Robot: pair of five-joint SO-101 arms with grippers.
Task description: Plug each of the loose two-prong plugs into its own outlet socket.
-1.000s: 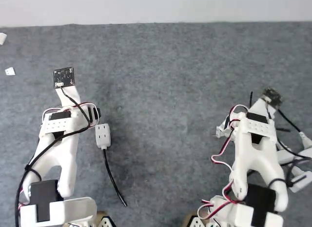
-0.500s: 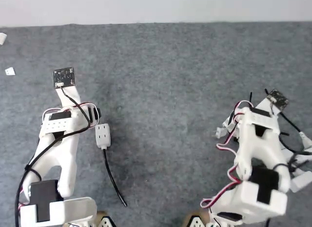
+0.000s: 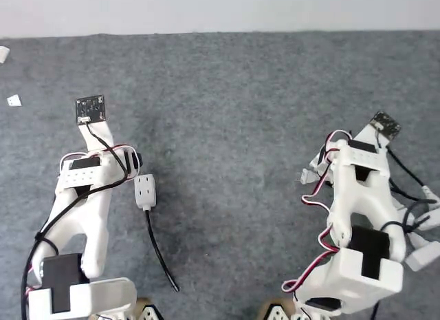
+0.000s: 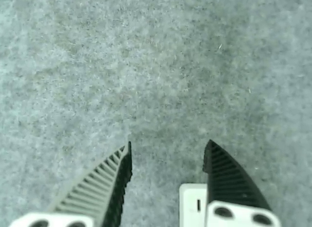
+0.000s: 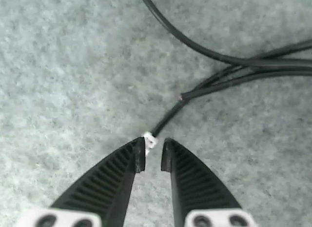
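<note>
Lower left in the high view, the outlet socket [image 3: 144,191] lies beside the left gripper [image 4: 168,150], jaws wide. The right gripper [image 5: 152,150], jaws narrowly apart, has the plug [image 5: 150,139] at its tips.

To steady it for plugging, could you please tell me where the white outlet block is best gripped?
I'd grip across its two long sides, mid-length, coming down from above. The white outlet block lies flat, sockets up, its black cord leaving the end nearer the arms' bases, so keep the left hand off that end and the socket face.
</note>
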